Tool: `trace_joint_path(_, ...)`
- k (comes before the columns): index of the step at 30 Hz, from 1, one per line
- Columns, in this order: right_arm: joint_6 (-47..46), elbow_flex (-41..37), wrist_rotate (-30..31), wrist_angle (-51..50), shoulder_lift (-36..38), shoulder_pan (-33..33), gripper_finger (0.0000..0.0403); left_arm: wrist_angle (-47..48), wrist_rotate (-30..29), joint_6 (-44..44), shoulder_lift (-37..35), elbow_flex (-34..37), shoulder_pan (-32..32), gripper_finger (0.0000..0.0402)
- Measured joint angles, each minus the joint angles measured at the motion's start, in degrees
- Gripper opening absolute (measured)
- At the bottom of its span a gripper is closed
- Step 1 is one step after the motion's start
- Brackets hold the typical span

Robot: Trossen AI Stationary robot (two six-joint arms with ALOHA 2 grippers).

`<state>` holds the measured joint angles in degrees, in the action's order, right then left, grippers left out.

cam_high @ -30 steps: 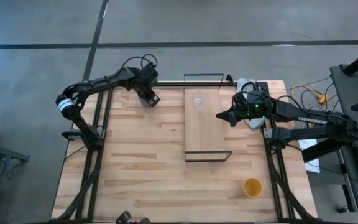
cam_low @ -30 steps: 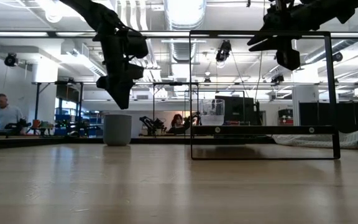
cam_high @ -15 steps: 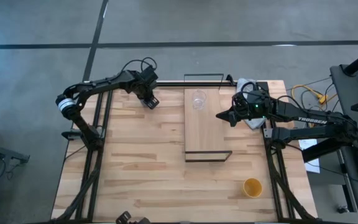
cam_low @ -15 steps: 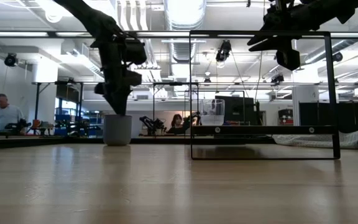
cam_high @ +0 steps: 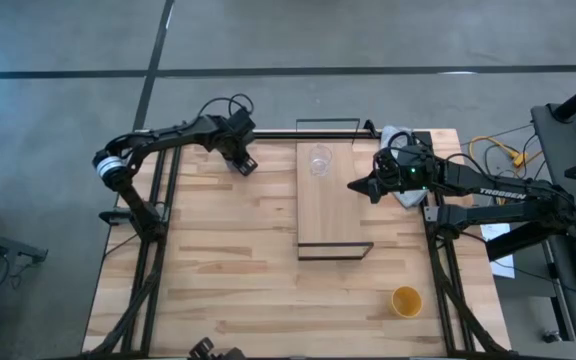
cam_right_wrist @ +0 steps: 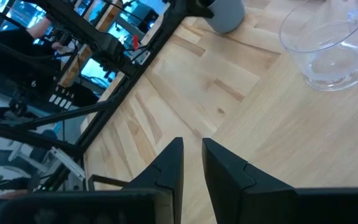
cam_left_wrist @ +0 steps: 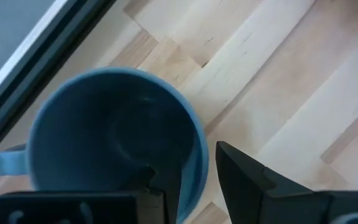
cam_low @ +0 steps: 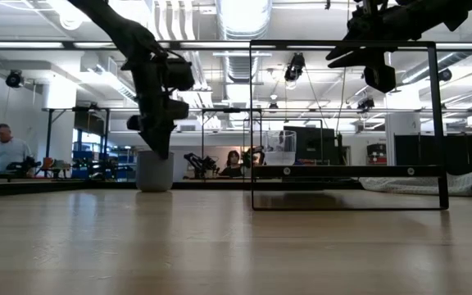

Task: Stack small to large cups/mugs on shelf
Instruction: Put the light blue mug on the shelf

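Note:
The blue-grey cup (cam_left_wrist: 117, 143) with a small handle (cam_left_wrist: 5, 163) stands on the tabletop at the far left, left of the shelf; it also shows in the low view (cam_low: 155, 170). My left gripper (cam_high: 243, 160) is open over it, pointing down, with one finger (cam_left_wrist: 163, 186) inside the cup and the other (cam_left_wrist: 247, 177) outside. The tiny clear glass (cam_high: 319, 160) stands on the shelf (cam_high: 333, 215) near its far end. The yellow-orange cup (cam_high: 405, 300) stands near the table's near right corner. My right gripper (cam_high: 356, 185) hovers open above the shelf's right edge. My left gripper comes from above with its fingers astride the blue-grey cup's wall (cam_left_wrist: 197, 165), one finger inside and one outside. I cannot tell whether either finger touches the wall. The cup stands upright on the table.
A white cloth (cam_high: 398, 138) lies at the table's far right corner, under my right arm. The shelf's black wire frames (cam_high: 328, 125) stand at its short ends. Bare planks (cam_high: 208, 260) lie to the left of the shelf and in front of it.
My left gripper has gone down onto the blue-grey cup, its fingertips now at the rim. The cup, the glass and my right arm have kept still.

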<state>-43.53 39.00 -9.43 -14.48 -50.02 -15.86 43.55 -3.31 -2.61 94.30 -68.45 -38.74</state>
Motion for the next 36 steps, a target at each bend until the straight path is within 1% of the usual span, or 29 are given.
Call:
trace_joint_path(4, -0.24, 0.00, 0.56, 0.04, 0.00, -0.02, 0.0054, 0.31, 0.02, -0.01, 1.18, 0.42, 0.00, 0.0074)
trace_joint_path(6, -0.32, 0.00, 0.61, 0.07, 0.00, 0.00, 0.0054, 0.26, 0.02, -0.01, 1.27, 0.44, 0.00, 0.0056)
trace_joint_path(9, -0.39, 0.00, 0.61, 0.07, 0.00, 0.00, 0.0054, 0.27, 0.07, -0.01, 1.30, 0.18, 0.00, 0.0016)
trace_joint_path(11, -0.39, -0.02, 0.61, 0.07, 0.00, 0.00, 0.0054, 0.33, 0.25, -0.05, 1.21, 0.00, 0.00, 0.0006)
trace_joint_path(16, -0.39, -0.02, 0.61, 0.07, 0.00, 0.00, 0.0054, 0.44, 0.45, -0.05, 0.42, -0.08, 0.20, 0.0004)
trace_joint_path(22, -0.41, -0.02, 0.61, 0.09, 0.00, 0.00, 0.0054, 0.57, 4.34, -0.22, -0.23, -0.58, 1.07, 0.0002)
trace_joint_path(33, -0.42, -0.02, 0.61, 0.11, 0.00, 0.00, 0.0054, 4.29, 4.68, -0.34, -0.47, -5.35, 6.20, 0.0002)
trace_joint_path(36, -0.42, -0.02, 0.63, 0.11, 0.00, 0.00, 0.0054, 4.24, 4.70, -1.99, -0.47, -6.68, 7.98, 0.0002)
